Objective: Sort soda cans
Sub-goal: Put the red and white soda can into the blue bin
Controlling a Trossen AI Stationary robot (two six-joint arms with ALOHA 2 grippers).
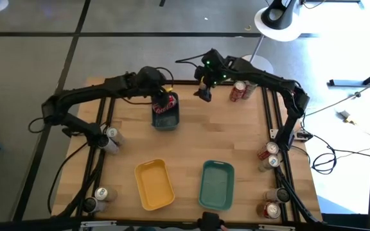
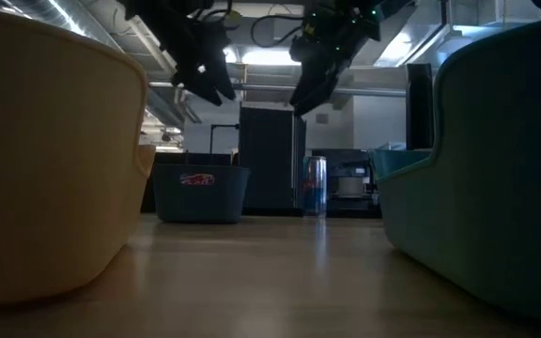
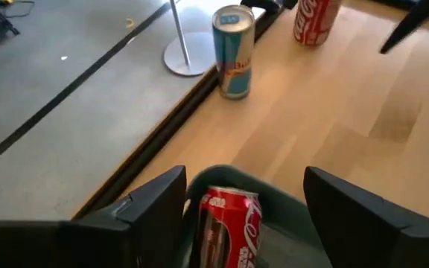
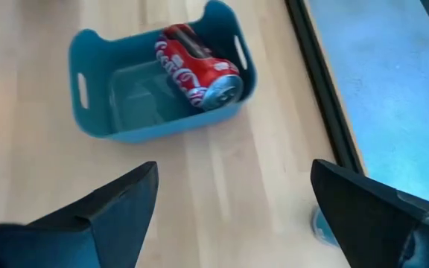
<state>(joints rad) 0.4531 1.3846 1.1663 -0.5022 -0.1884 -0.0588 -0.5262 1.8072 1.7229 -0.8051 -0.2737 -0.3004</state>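
Note:
A red soda can lies on its side in the dark blue tray at the table's far middle, its silver end against the tray wall. My left gripper is open well above this can, touching nothing. My right gripper is open and empty, above the table just right of the tray; it also shows in its own wrist view. A silver and blue can and a red can stand at the far edge.
A yellow tray and a teal tray sit side by side near the front edge. Cans stand along the left edge, at the front left and in groups along the right edge.

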